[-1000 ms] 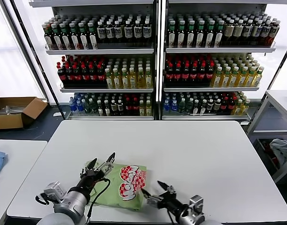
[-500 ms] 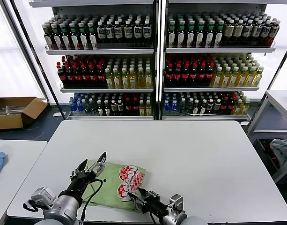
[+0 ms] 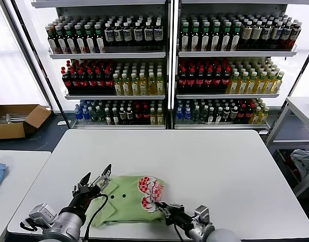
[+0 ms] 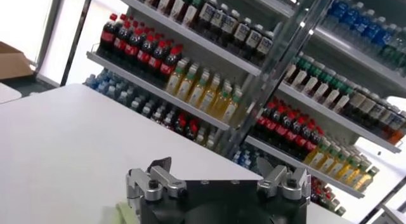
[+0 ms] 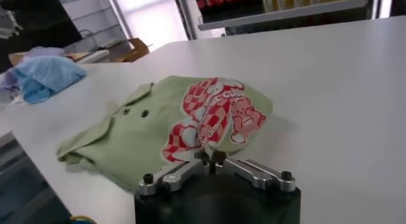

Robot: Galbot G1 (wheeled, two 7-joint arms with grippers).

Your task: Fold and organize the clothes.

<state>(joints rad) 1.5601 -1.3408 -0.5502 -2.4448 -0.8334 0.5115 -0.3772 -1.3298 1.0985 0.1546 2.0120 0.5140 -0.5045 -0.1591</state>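
The right gripper [image 3: 159,205] is pinching the soft, light shirt [image 3: 126,204] at its printed edge; the left gripper [image 3: 94,182] is hovering open beside its collar.

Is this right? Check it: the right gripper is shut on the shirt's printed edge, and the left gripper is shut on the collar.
Not quite. The left gripper is open and holds nothing, poised above the collar, as the head view shows. The right gripper is indeed shut on the shirt at its printed edge.
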